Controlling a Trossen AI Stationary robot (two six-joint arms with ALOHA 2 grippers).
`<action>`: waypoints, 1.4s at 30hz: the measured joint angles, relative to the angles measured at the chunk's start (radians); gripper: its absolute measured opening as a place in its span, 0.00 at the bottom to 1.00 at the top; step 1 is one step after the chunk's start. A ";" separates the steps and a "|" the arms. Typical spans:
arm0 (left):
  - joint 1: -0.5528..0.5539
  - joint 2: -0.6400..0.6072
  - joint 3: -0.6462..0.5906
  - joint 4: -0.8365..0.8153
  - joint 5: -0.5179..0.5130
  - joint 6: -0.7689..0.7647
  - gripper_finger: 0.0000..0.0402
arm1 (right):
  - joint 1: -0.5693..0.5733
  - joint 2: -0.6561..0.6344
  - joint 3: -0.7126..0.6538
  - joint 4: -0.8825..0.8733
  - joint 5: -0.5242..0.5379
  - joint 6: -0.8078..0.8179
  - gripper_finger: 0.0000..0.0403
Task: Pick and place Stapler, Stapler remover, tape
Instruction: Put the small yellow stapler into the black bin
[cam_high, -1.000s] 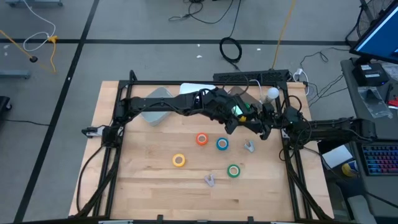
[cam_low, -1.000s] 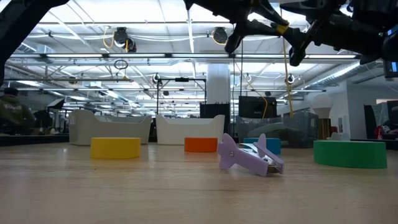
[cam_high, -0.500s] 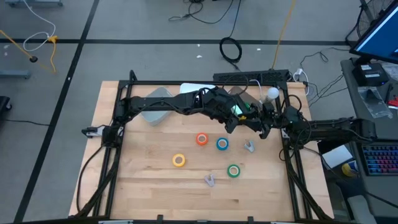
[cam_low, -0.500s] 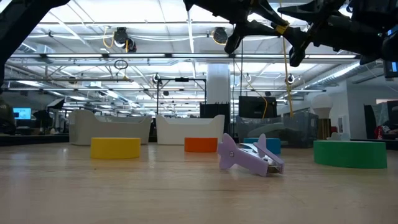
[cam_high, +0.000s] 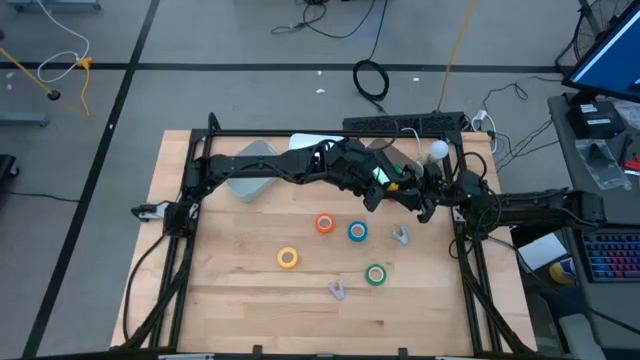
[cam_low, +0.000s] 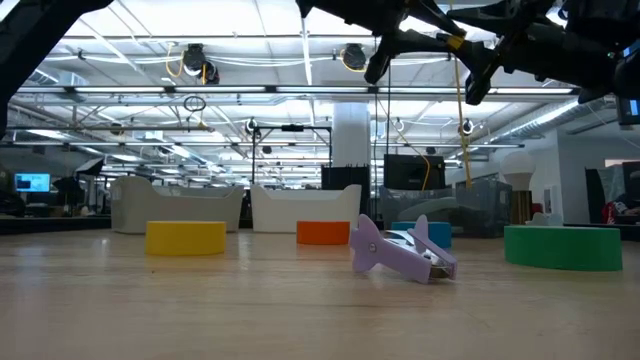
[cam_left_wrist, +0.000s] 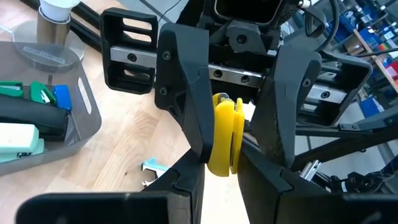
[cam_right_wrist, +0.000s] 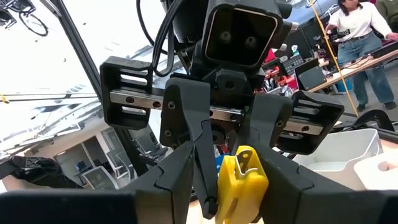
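My left gripper (cam_left_wrist: 221, 180) and right gripper (cam_left_wrist: 231, 152) face each other fingertip to fingertip, high above the table's far right part (cam_high: 398, 190). Between them is a yellow staple remover (cam_left_wrist: 224, 134), which also shows in the right wrist view (cam_right_wrist: 242, 183). The left gripper is shut on it. The right gripper is open, with its fingers on either side of the remover. Red-orange (cam_high: 324, 223), blue (cam_high: 357, 232), yellow (cam_high: 288, 258) and green (cam_high: 375, 274) tape rolls lie flat on the table. One purple and one light blue staple remover (cam_high: 400, 235) (cam_high: 337, 289) also rest there. My left gripper pinches the yellow staple remover by its flat sides (cam_right_wrist: 222, 186) between its two fingers, coming level from the table's left. The remover is lifted clear, standing on edge in the air. My right gripper has one finger (cam_left_wrist: 200, 134) close against the remover's side; I cannot tell whether it touches.
A grey tray (cam_left_wrist: 84, 109) at the table's far right holds a pale stapler (cam_left_wrist: 18, 134) and small green and blue items. Beside it stands a white lamp-like post (cam_left_wrist: 55, 15). A second grey tray (cam_high: 250, 168) lies far left, under the left arm. People stand beyond the table.
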 joint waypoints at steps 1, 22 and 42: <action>0.000 0.000 0.000 0.001 0.000 -0.001 0.22 | 0.000 0.000 0.000 0.004 0.000 0.000 0.34; 0.001 -0.001 0.000 0.005 0.015 -0.015 0.22 | -0.018 -0.029 0.000 0.001 0.011 -0.005 0.25; 0.000 -0.002 0.000 0.047 0.016 -0.018 0.22 | -0.019 -0.031 0.000 0.011 0.023 -0.009 0.14</action>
